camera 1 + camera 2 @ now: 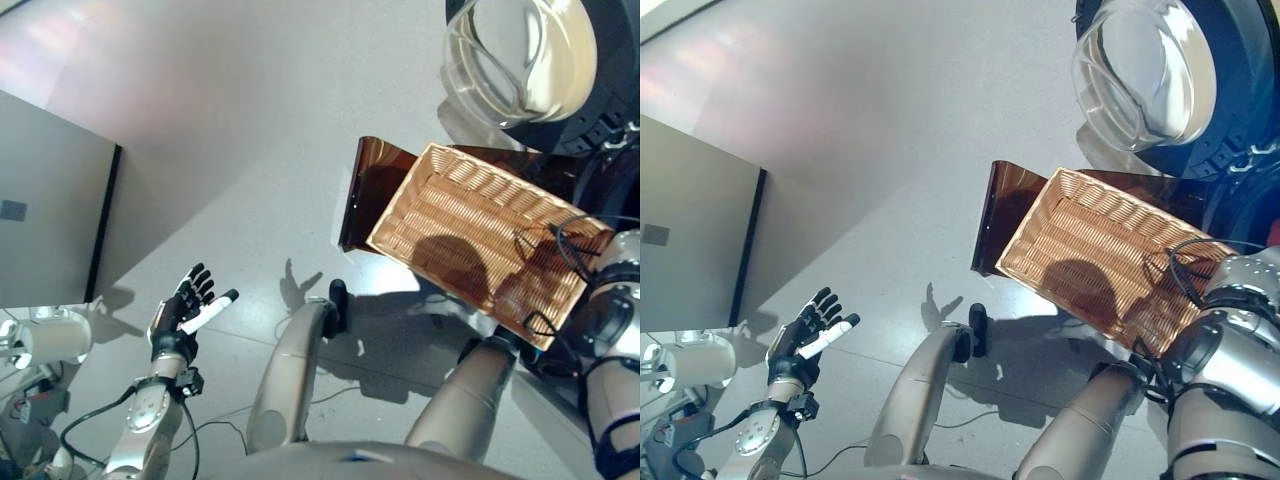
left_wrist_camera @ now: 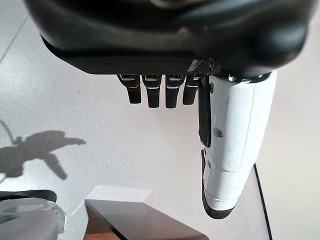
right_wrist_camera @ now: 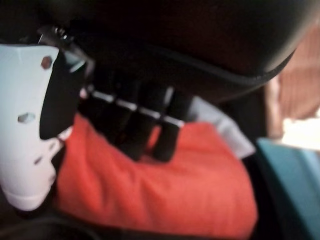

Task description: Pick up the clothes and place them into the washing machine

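We find the wicker basket empty. The right hand, at 3 o'clock, pinches a red garment near the washing machine, so we judge loading nearly done. The left hand hangs spread at 8 o'clock.

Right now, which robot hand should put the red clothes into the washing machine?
Probably the right hand: its fingers are on the red cloth, on the washing machine's side. The left hand hangs open and empty over bare floor, far away.

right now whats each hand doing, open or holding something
Left hand: open, fingers straight, holding nothing, out over the floor.
Right hand: fingers curled down onto red cloth; looks shut on it.
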Robot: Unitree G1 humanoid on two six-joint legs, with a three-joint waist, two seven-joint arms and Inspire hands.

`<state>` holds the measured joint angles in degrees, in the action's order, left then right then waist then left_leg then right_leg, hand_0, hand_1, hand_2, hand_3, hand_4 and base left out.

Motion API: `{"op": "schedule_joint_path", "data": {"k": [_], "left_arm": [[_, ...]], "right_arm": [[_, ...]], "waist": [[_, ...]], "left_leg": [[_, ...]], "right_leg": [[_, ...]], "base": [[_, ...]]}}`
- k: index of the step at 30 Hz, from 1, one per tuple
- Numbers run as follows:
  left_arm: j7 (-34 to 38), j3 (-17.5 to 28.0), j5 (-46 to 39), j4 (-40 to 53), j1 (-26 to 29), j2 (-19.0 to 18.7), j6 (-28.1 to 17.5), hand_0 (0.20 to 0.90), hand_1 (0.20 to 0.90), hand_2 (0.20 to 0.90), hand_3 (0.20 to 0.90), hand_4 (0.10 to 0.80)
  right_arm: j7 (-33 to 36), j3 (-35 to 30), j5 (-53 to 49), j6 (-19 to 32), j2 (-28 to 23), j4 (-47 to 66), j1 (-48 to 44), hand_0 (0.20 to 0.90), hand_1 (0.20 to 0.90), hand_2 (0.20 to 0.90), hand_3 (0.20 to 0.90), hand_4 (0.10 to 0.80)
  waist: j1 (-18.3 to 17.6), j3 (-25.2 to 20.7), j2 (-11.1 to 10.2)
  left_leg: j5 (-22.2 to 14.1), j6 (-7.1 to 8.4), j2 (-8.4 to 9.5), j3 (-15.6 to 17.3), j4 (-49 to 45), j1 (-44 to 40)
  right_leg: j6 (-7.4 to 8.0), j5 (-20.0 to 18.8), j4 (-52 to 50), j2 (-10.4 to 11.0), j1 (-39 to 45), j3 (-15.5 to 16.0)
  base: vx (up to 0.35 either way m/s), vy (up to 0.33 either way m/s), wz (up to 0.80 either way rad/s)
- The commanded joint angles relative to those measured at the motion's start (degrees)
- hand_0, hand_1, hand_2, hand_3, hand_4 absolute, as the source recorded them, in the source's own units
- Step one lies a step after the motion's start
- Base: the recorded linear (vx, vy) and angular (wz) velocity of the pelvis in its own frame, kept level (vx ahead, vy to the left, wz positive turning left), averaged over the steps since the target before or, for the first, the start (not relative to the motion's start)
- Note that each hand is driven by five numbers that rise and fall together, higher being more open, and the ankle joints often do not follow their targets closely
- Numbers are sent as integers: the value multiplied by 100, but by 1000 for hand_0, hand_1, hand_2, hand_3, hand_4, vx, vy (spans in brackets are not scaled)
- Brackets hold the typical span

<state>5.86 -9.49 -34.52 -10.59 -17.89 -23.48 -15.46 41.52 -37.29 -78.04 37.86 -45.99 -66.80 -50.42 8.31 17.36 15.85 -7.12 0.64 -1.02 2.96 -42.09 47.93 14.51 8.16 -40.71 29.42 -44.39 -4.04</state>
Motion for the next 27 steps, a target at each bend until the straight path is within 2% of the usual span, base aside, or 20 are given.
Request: {"op": "schedule_joint_path", "data": {"k": [1, 7, 13, 19, 20, 21, 27], "left_arm": [[47, 277, -176, 278, -197, -359, -485, 900, 900, 900, 900, 800], [64, 267, -228, 238, -169, -355, -482, 900, 900, 900, 900, 800], [127, 276, -284, 290, -194, -297, -529, 900, 900, 900, 900, 800], [138, 266, -320, 259, -206, -268, -543, 900, 900, 900, 900, 800], [144, 270, -313, 244, -195, -286, -550, 900, 900, 900, 900, 800], [138, 266, -320, 224, -184, -293, -556, 900, 900, 900, 900, 800], [174, 272, -353, 150, -139, -277, -535, 900, 900, 900, 900, 800]], "right_arm": [[-71, 343, 560, 565, -948, 258, -47, 200, 200, 200, 200, 300], [5, 153, 499, 727, -920, 239, 163, 200, 200, 200, 200, 300], [43, 156, 546, 758, -753, 388, 182, 200, 200, 200, 200, 300], [198, -56, 777, 943, -458, 721, 489, 200, 200, 200, 200, 300], [192, -56, 777, 921, -437, 676, 507, 631, 631, 631, 631, 608], [145, -52, 717, 900, -436, 622, 498, 900, 900, 900, 900, 800], [-88, 30, 545, 1064, -21, 884, 494, 900, 900, 900, 900, 800]], "waist": [[-50, -340, 160], [-88, -443, 273], [-83, -429, 428], [-172, -350, 426], [-163, -363, 408], [-160, -370, 386], [-171, -380, 311]], "left_leg": [[364, 471, -196, -329, 708, -8], [345, 469, -199, -307, 726, 17], [331, 438, -149, -227, 718, 7], [319, 430, -167, -193, 689, 33], [319, 429, -174, -188, 712, 14], [323, 429, -185, -173, 744, -6], [333, 419, -223, -130, 807, -85]], "right_leg": [[-376, 12, -416, -175, -151, -104], [-347, -3, -406, -152, -160, -78], [-321, -42, -425, -136, -220, -182], [-326, -6, -442, -138, -191, -147], [-329, -6, -433, -146, -183, -150], [-329, -13, -415, -155, -177, -149], [-323, -79, -335, -192, -125, -144]], "base": [[0, 0, 0], [8, 12, 0], [10, 31, 2], [2, 5, 0], [0, 0, 0], [0, 0, 0], [5, 1, -2]]}}
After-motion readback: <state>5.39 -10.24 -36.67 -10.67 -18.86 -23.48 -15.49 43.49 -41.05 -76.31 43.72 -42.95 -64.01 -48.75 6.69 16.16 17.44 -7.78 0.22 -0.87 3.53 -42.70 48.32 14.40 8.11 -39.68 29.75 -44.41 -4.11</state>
